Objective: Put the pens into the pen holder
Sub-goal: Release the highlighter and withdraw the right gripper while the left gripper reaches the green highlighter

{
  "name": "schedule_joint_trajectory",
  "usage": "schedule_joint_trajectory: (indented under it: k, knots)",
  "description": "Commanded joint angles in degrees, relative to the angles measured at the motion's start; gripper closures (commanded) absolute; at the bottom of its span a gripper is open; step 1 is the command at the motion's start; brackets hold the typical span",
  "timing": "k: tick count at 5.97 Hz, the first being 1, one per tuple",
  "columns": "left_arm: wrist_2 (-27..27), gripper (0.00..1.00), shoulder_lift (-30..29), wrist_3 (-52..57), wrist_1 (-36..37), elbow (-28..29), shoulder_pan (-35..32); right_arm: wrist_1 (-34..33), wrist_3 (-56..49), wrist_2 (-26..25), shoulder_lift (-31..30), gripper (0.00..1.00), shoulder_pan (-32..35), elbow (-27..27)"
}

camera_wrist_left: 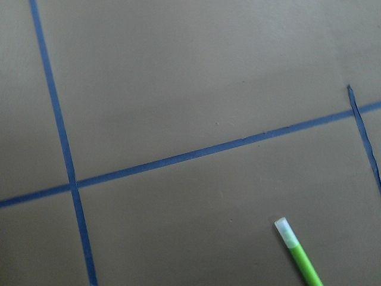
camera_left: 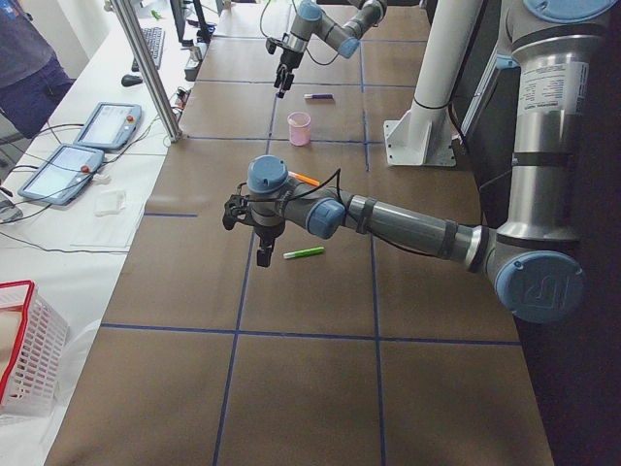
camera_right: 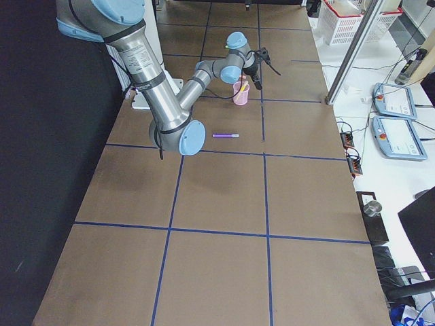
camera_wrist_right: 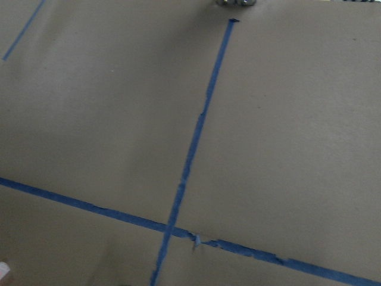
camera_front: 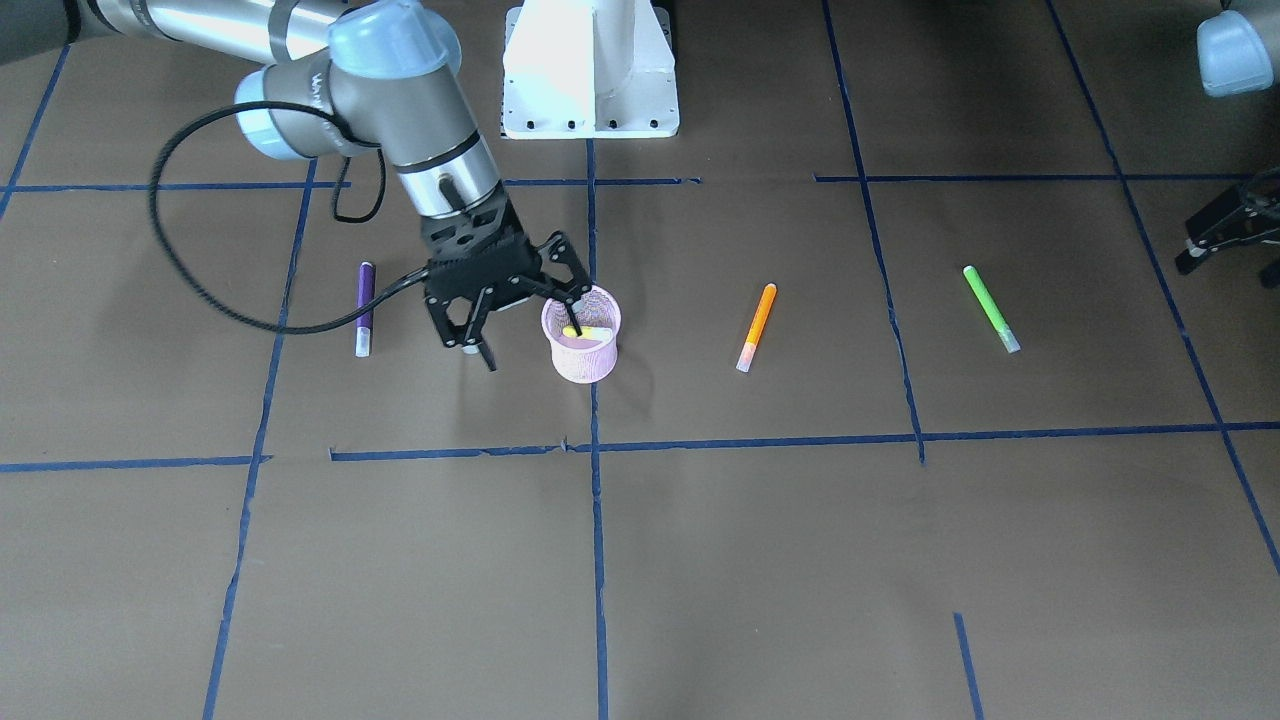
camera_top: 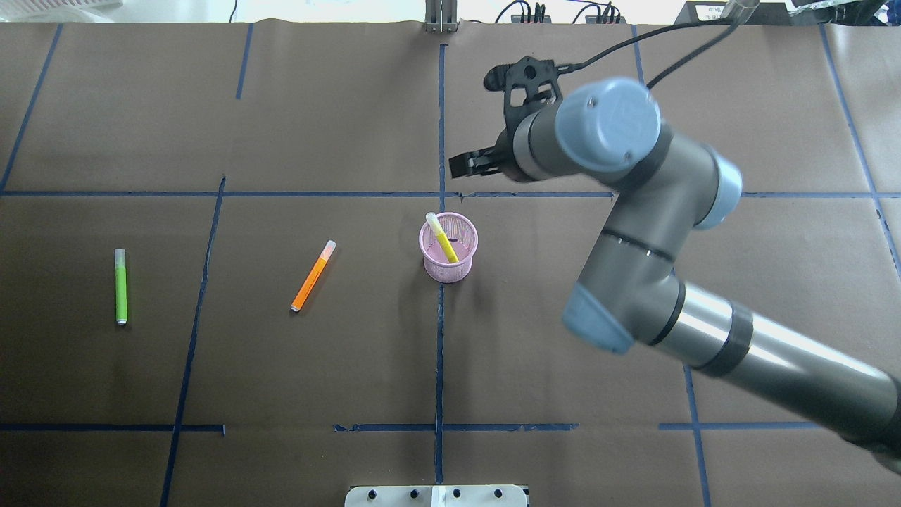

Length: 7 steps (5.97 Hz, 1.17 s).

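Brown table point(camera_front: 700, 560): right gripper point(camera_front: 532, 346) hangs spread near pen holder point(camera_front: 586, 358), apparently empty.

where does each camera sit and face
front-facing: across the table, facing robot; right gripper by pen holder
overhead: behind robot, looking down; right arm
exterior left: table's left end; left gripper nearest
exterior right: right end; right arm nearest
left wrist: down at green pen; no body
right wrist: down at tape lines; no body
shared: first two show yellow pen in pen holder

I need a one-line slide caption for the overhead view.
Right gripper open near the pen holder with the yellow pen inside; orange pen and green pen on the table.
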Motion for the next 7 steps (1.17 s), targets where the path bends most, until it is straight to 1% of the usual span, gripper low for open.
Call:
schedule_joint_trajectory:
  k: [1,2,3,4,5,6,7]
  knots:
    - [1.72,0.0,0.14,-9.81,-1.02,0.76,5.95,-13.8,-7.9,16.5,0.15,0.01,10.73,-0.11]
    - [7.05,0.0,0.14,-15.34,-4.59,1.37,9.91,-20.13,-19.09,18.14,-0.29,0.01,15.31,-0.29]
    - [9.1,0.0,0.05,-18.09,-8.63,3.72,13.25,-22.72,-31.21,21.11,-2.91,0.01,21.01,-0.46]
    - [11.64,0.0,-0.39,-22.9,-13.02,6.53,17.11,-22.66,-41.86,25.93,-6.76,0.01,26.55,-0.72]
    - [13.76,0.01,-0.91,-25.82,-16.29,8.91,20.89,-22.48,-49.71,29.02,-9.93,0.01,32.0,-2.47]
    - [13.87,0.05,-2.31,-26.9,-16.58,10.67,22.58,-22.66,-55.53,32.1,-12.23,0.01,35.36,-3.27]
    - [13.78,0.1,-2.93,-27.08,-16.58,11.65,22.95,-22.48,-57.51,32.22,-13.82,0.01,36.18,-3.28]
